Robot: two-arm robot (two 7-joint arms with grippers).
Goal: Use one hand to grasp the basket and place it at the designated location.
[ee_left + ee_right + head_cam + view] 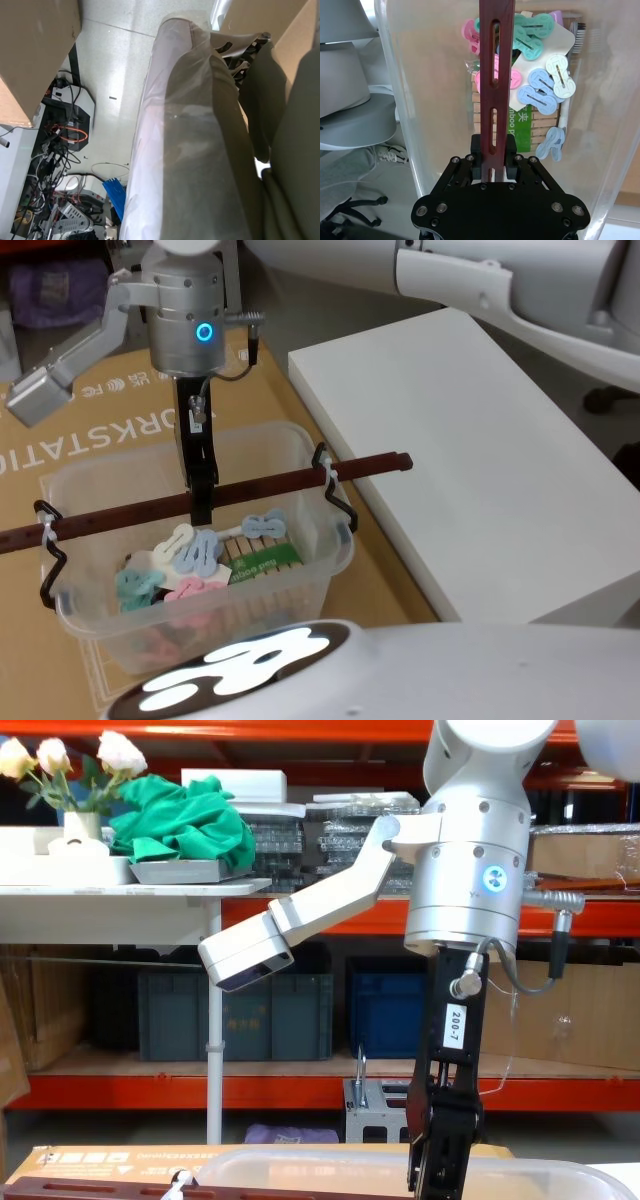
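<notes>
The basket [322, 562] is a clear plastic tub standing on a flat cardboard sheet [100, 420], with colourful clothespins [196, 552] inside. Its reddish-brown wooden bar handle [270, 483] lies across the rim, tied on with white zip ties. My right gripper [201, 506] comes straight down onto the middle of the bar. In the right wrist view the right gripper [492, 162] is shut on the handle [496, 60], with the clothespins [540, 85] below. In the chest view the right gripper [440, 1175] reaches down in front of the tub's far rim.
A white tabletop [480, 440] lies to the right of the basket, its edge close to the tub's right side. Orange shelving with dark blue crates [250, 1010] stands behind. The left wrist view looks at the floor and a plastic-wrapped arm [190, 150].
</notes>
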